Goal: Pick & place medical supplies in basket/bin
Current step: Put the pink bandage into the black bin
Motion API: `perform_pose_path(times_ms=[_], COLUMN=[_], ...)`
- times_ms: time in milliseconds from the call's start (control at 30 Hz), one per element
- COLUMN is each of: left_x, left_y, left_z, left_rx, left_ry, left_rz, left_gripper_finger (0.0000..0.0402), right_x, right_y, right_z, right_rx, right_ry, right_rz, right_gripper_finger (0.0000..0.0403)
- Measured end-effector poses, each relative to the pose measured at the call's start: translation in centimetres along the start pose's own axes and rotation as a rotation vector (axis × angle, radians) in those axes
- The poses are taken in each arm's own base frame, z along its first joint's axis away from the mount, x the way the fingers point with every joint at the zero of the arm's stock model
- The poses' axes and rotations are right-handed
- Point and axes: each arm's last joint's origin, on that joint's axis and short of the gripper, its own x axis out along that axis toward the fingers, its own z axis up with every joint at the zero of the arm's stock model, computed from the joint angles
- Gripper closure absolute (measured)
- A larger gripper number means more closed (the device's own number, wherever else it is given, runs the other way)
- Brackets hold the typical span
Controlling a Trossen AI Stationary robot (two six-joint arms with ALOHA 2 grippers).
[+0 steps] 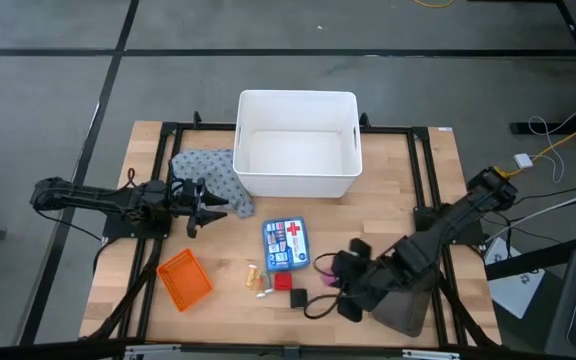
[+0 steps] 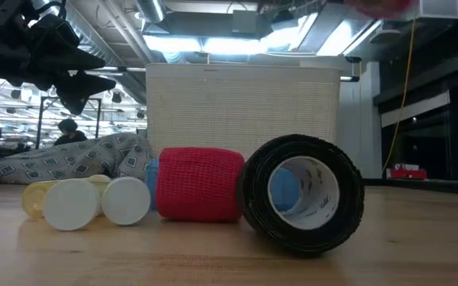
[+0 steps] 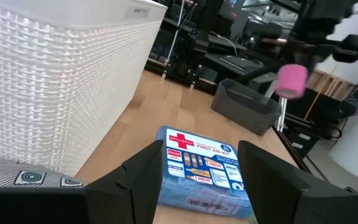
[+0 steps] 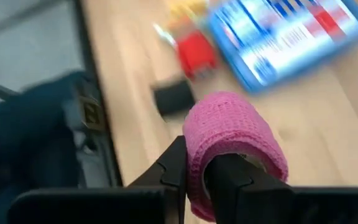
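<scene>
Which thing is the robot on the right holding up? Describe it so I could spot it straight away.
Start at the big white bin, then the blue first-aid box in front of it. Just right of the box, the right gripper holds a pink tape roll above the table. The red tape roll and black tape roll lie on the wood; only the pink one is lifted.

Camera layout: one overhead, one table-level, two wrist-mounted.

The high view looks straight down on the whole table (image 1: pixel 408 200). The low view sits at tabletop height, very near the black tape roll (image 2: pixel 302 194), facing the white bin (image 2: pixel 243 103). Both wrist views look forward past their fingers and share the first-aid box (image 3: pixel 199 169).
</scene>
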Motion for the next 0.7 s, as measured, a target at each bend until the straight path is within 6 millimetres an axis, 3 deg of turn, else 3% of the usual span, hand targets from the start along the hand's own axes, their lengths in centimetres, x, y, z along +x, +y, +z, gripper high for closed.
perform_pose_path(times_ms=[333,700], left_x=[0.0,0.0], left_y=[0.0,0.0], left_z=[0.0,0.0], left_rx=[0.002,0.0], left_ry=[0.0,0.0], left_rz=[0.0,0.0], left_gripper_finger=[0.0201,0.0201], right_x=[-1.4,-1.6], right_y=[-1.5,-1.1], right_z=[-5.3,-10.6], right_rx=[0.177,0.285], right_ry=[0.237,0.291], right_rz=[-0.311,-0.365], right_gripper_finger=[0.0357,0.0357])
